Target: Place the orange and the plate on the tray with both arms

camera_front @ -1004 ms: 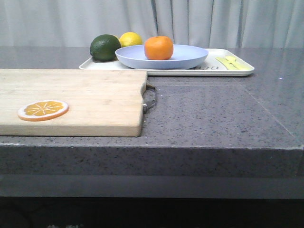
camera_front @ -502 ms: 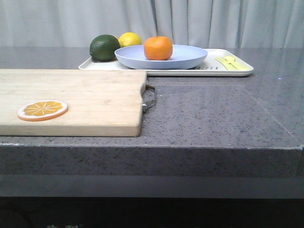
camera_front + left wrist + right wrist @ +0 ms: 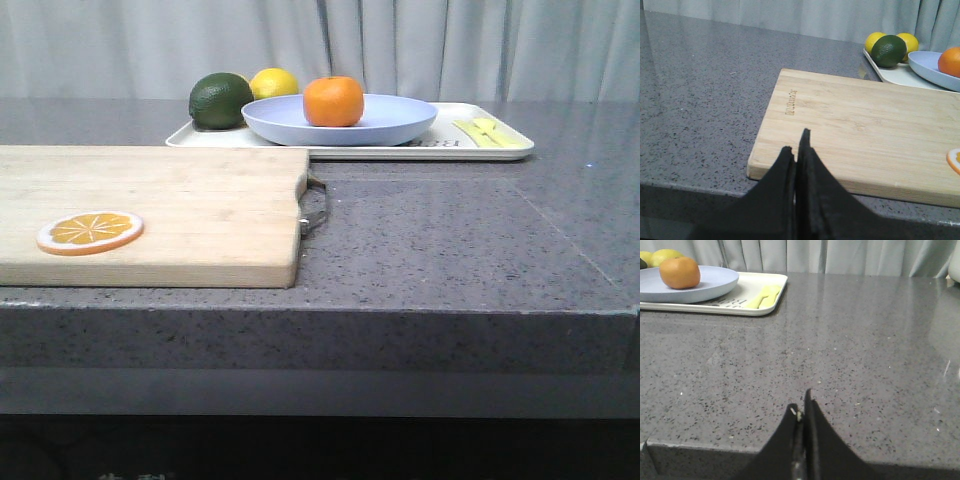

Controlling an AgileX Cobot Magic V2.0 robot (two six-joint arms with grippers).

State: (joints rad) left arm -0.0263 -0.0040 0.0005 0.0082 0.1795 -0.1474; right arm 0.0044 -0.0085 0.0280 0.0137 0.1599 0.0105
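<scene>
Orange [image 3: 333,101] sitting in plate [image 3: 340,119] on tray [image 3: 450,147], upper centre; left gripper [image 3: 796,150] and right gripper [image 3: 801,410] hanging closed, empty; task appearing complete, nothing further needing doing.

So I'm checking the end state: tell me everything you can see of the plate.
The plate is a wide, shallow, round dish, matte pale lavender-blue, plastic-looking and intact. It sits flat and upright on the cream tray, with the orange resting in it, left of centre. No claw touches it.
</scene>
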